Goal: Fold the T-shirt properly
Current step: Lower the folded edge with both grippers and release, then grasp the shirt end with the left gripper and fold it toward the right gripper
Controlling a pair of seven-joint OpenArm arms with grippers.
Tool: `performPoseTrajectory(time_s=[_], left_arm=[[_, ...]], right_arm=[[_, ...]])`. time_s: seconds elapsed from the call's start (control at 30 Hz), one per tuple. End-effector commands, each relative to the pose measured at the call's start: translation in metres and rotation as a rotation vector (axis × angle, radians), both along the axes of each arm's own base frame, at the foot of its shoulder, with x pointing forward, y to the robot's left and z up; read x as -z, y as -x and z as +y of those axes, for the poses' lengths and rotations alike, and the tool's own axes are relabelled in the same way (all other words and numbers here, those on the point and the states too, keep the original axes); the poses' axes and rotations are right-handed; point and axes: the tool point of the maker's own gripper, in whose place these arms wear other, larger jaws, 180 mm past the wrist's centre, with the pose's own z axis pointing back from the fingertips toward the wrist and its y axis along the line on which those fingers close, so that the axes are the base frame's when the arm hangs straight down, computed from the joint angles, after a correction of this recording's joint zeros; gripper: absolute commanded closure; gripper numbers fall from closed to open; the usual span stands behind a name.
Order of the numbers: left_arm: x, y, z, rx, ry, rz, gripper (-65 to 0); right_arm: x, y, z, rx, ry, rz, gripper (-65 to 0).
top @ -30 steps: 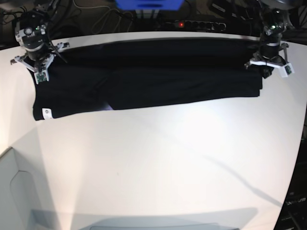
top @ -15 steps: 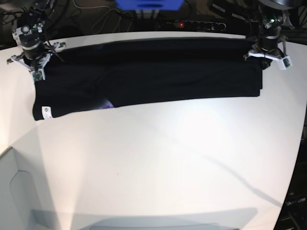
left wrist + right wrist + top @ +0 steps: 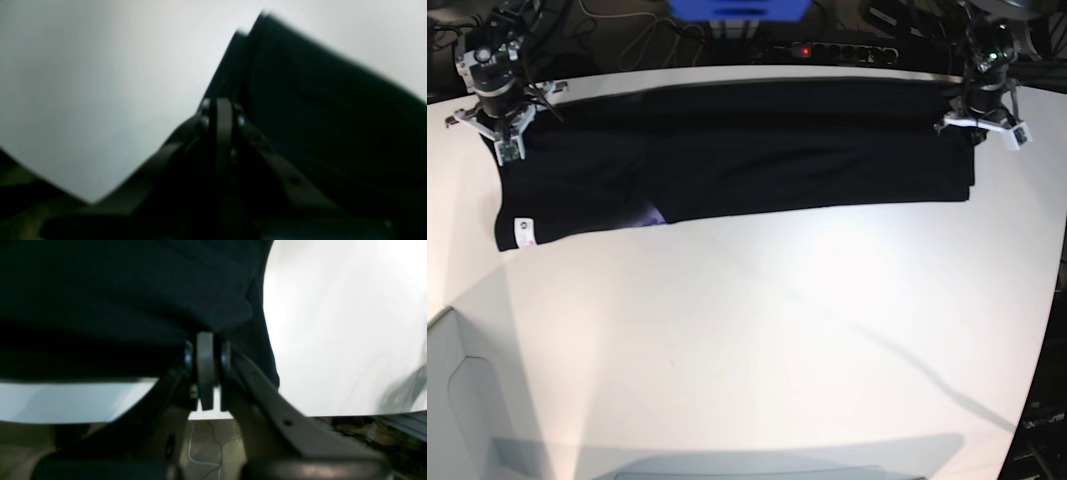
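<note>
hovering at the t-shirt (image 3: 727, 150) far corners, left end effector (image 3: 985, 125) and right end effector (image 3: 505, 135) pinched together.

The T-shirt (image 3: 737, 160) lies along the table's (image 3: 757, 340) far edge, one claw at each end.

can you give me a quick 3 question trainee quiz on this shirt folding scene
1. True or false: the T-shirt lies along the far edge of the table.
2. On which side of the base view does the small white tag show? A) left B) right C) middle
3. Fill in: both the left pincer and the right pincer are ____.

Key:
1. True: it stretches along the far edge as a long band.
2. A: it sits at the shirt's near left corner.
3. Shut: the wrist views show each pincer's jaws together at the cloth's edge.
</note>
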Motion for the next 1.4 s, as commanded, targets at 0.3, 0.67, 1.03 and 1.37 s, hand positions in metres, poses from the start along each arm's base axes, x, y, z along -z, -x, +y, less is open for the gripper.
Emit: performPoseTrajectory(time_s=[0.3,0.67,1.03,1.37], left_arm=[[-0.006,0.001,0.006,-0.002,-0.027,-0.010,-1.3],[-0.028,0.004,-0.001,0.037,-0.061,-0.034,-38.1],[-0.029,-0.004,0.008,0.005,-0.062,-0.059,-44.6],[0.011,0.009,-0.005,0.009,0.007,0.029,-44.5]], right_arm=[[-0.002,0.005,-0.003,-0.018,0.022,0.015,-9.6],[-0.013,0.000,-0.021,0.033,0.051,-0.023,-28.4],[-0.011,-0.037,0.024,-0.028,-0.047,-0.096,-28.4],[0.026,-0.038,0.026,0.005,-0.125,-0.031,-28.4]])
